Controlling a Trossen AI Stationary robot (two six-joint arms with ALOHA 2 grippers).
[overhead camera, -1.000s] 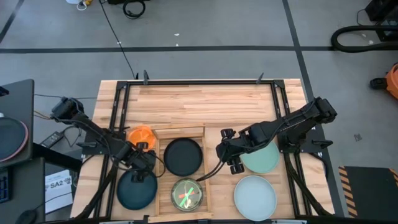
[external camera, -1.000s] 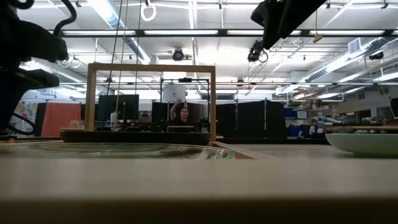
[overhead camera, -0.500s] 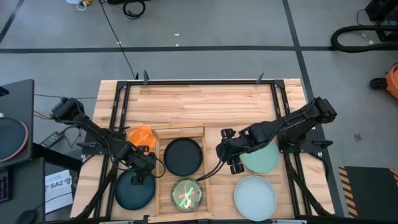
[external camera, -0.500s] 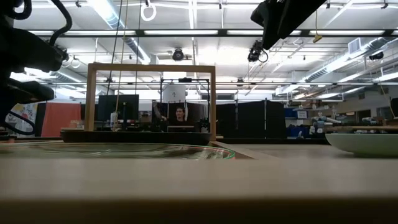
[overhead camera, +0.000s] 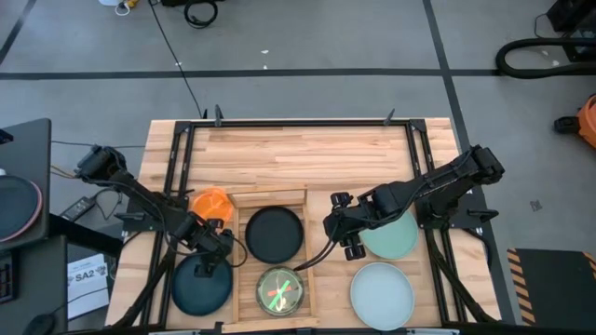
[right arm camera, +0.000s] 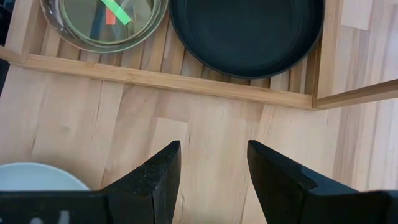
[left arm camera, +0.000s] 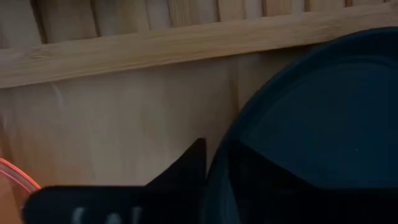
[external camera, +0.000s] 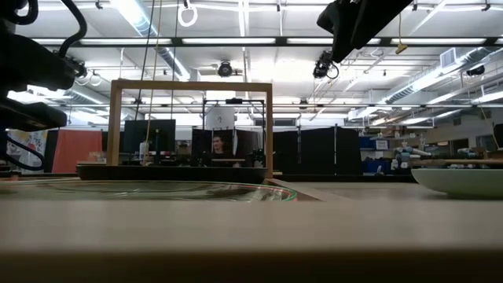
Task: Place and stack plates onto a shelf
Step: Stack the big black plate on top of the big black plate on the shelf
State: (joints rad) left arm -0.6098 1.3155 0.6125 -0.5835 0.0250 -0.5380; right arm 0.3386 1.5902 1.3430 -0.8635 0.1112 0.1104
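Observation:
In the high view the wooden shelf tray (overhead camera: 270, 195) holds the black plate (overhead camera: 275, 233) at its far end and a small green translucent plate (overhead camera: 281, 290) at its near end. Left of the tray, the dark teal plate (overhead camera: 205, 287) lies flat on the table, with the orange plate (overhead camera: 212, 200) beyond it. My left gripper (overhead camera: 212, 249) is at the teal plate's far rim. My right gripper (overhead camera: 337, 231) hovers open over bare table between the tray and the mint plate (overhead camera: 396, 237). The pale plate (overhead camera: 382, 293) lies nearer. A purple plate does not show. My left gripper (left arm camera: 221, 146) has the dark teal plate's far rim (left arm camera: 225, 158) between its fingers. One finger (left arm camera: 186, 177) is outside the rim and the other is inside the bowl. It comes slanting down from the table's far left. The plate lies flat on the table.
Black frame rails run along the table's left and right sides. In the right wrist view the tray's raised rim (right arm camera: 155, 79) lies just beyond my open fingers, with the black plate (right arm camera: 249, 28) and green plate (right arm camera: 102, 22) behind it. The table's far half is bare wood.
My left gripper has settled slightly lower at the dark teal plate's far rim; its outline in the low view has shifted. No plate has moved, and my right arm has kept still.

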